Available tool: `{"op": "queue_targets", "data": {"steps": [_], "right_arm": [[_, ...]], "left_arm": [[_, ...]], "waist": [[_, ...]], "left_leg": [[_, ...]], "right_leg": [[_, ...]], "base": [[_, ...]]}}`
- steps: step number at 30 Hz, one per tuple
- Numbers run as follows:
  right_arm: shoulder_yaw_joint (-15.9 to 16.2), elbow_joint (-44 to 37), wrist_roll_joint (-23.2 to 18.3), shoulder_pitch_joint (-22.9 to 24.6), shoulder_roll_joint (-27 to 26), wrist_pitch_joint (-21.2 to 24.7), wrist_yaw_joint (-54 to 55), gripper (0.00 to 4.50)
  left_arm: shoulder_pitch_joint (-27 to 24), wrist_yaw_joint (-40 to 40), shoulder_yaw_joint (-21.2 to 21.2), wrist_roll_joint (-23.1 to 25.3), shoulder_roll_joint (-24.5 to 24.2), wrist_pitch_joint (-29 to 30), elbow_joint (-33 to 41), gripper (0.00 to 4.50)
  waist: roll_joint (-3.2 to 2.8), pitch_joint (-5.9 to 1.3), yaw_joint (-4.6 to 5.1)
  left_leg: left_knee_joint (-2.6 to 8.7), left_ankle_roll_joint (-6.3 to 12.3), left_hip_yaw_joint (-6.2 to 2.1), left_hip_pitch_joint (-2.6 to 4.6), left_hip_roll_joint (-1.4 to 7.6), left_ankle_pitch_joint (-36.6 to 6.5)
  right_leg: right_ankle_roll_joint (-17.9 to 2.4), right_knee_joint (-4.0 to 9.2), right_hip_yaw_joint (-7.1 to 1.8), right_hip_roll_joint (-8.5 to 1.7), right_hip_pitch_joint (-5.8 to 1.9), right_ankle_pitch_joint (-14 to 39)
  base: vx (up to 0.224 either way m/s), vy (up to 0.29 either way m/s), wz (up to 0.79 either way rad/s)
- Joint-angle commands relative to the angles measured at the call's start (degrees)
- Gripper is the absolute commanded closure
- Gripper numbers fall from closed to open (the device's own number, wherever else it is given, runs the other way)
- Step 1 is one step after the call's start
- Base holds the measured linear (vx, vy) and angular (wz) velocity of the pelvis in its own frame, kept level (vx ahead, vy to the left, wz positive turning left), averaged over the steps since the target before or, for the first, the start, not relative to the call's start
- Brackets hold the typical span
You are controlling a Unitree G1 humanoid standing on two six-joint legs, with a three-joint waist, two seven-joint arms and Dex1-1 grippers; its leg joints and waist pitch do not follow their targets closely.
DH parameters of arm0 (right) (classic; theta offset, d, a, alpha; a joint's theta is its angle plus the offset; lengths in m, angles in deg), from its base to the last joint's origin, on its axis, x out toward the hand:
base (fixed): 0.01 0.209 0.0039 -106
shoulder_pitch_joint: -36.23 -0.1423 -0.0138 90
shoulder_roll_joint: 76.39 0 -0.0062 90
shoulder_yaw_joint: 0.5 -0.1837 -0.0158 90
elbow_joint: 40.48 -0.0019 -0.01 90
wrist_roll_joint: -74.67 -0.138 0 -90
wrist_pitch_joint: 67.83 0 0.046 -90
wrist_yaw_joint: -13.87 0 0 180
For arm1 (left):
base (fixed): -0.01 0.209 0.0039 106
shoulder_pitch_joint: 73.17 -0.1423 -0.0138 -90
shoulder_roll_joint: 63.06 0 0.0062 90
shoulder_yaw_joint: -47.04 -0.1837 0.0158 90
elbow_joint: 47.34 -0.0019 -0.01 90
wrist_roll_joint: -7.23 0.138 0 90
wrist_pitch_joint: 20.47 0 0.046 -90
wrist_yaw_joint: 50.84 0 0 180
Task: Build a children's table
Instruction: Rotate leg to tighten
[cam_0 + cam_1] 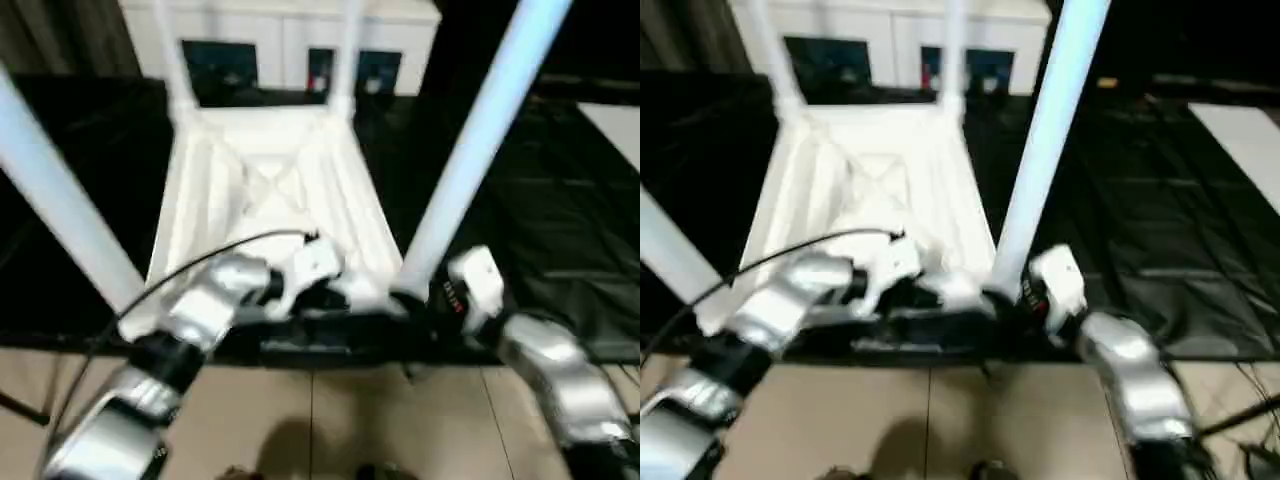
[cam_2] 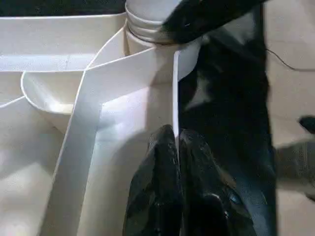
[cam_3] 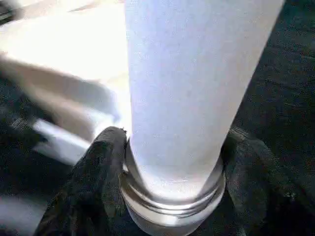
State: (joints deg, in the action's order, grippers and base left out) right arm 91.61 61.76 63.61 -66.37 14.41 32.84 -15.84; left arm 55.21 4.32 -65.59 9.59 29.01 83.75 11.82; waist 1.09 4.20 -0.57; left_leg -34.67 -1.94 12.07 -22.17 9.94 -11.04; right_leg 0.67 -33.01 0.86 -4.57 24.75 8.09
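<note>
Right wrist view puts the right gripper [image 3: 173,196] astride the base of the near right leg [image 3: 187,88], its two black jaws on either side of the tube just above the threaded collar, closed around it as far as I can judge. That leg rises from the corner socket directly beneath the jaws and leans away overhead. Beside it, across the near rim of the upturned tabletop [image 1: 270,190], the left gripper [image 2: 176,147] has its jaws shut together, pinching the thin upright rim wall [image 2: 174,88] just short of the same corner socket, with the ribbed underside spreading out beyond them.

Judging progress: all four legs appear to stand in their sockets, namely the one in the right jaws, the near left leg [image 1: 60,200] well off to the far side of the left jaws, and two far legs [image 1: 345,50] at the far corners, beyond both grippers. What seems left is tightening this last leg and turning the table upright.

The left forearm [image 1: 195,310] reaches in low across the near edge with its wrist bent towards the corner, while the right forearm [image 1: 560,380] comes up from the outer side, wrist angled inward at the leg. Past the tabletop stands a white cabinet [image 1: 290,30], and black sheeting [image 1: 560,200] lies under everything.
</note>
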Motion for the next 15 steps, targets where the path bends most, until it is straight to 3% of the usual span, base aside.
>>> {"op": "queue_targets", "data": {"steps": [1,3,8,10,14,15], "right_arm": [[-2.1,3.1,0.7,-1.5,-4.0,2.0,8.8,1.92],[-3.2,4.9,1.0,-2.8,-6.9,2.5,14.0,1.93],[-5.1,14.9,2.5,-10.1,-16.4,0.0,27.7,1.94],[-4.6,17.9,3.7,-12.2,-18.2,-1.1,30.4,1.94],[-2.0,22.8,6.7,-15.2,-20.3,-4.1,31.4,1.94],[-2.0,23.0,7.1,-15.4,-20.6,-5.0,31.5,1.41]], "left_arm": [[2.3,-5.8,2.3,0.0,2.6,1.0,-3.3,4.50],[3.7,-9.6,3.3,0.2,4.4,1.5,-5.9,4.50],[9.2,-25.2,6.4,2.1,10.3,1.1,-16.0,4.50],[10.3,-28.3,6.8,2.5,11.5,-0.2,-18.4,4.50],[11.2,-29.0,6.8,2.3,13.4,-2.9,-20.9,4.50],[11.1,-28.4,6.6,2.4,13.7,-3.7,-20.9,4.50]], "waist": [[0.41,-3.42,0.27],[0.39,-3.56,0.54],[-0.03,-3.43,1.19],[-0.08,-3.48,1.38],[0.06,-3.75,1.67],[0.15,-3.76,1.67]], "left_leg": [[4.84,0.19,-1.99,1.17,2.35,-19.2],[4.94,-0.01,-2.20,0.92,2.33,-18.5],[4.73,-0.22,-1.99,1.54,1.92,-21.0],[4.87,-0.12,-2.18,1.35,1.87,-21.5],[4.89,0.76,-2.04,1.15,2.02,-20.3],[4.88,1.10,-2.01,0.94,2.01,-19.8]], "right_leg": [[-8.6,5.02,-0.99,-2.86,-1.86,29.5],[-7.9,4.99,-0.87,-2.80,-2.07,29.1],[-8.3,5.49,-0.70,-2.48,-1.29,28.8],[-7.8,5.59,-0.49,-2.53,-1.68,28.7],[-9.3,5.17,-0.69,-2.67,-1.92,24.3],[-9.6,5.04,-0.72,-2.69,-2.15,23.6]], "base": [[0.000,0.000,0.00],[0.000,0.000,0.00],[0.000,0.000,0.00],[0.000,0.000,0.00],[0.000,0.000,0.00],[0.000,0.000,0.00]]}}
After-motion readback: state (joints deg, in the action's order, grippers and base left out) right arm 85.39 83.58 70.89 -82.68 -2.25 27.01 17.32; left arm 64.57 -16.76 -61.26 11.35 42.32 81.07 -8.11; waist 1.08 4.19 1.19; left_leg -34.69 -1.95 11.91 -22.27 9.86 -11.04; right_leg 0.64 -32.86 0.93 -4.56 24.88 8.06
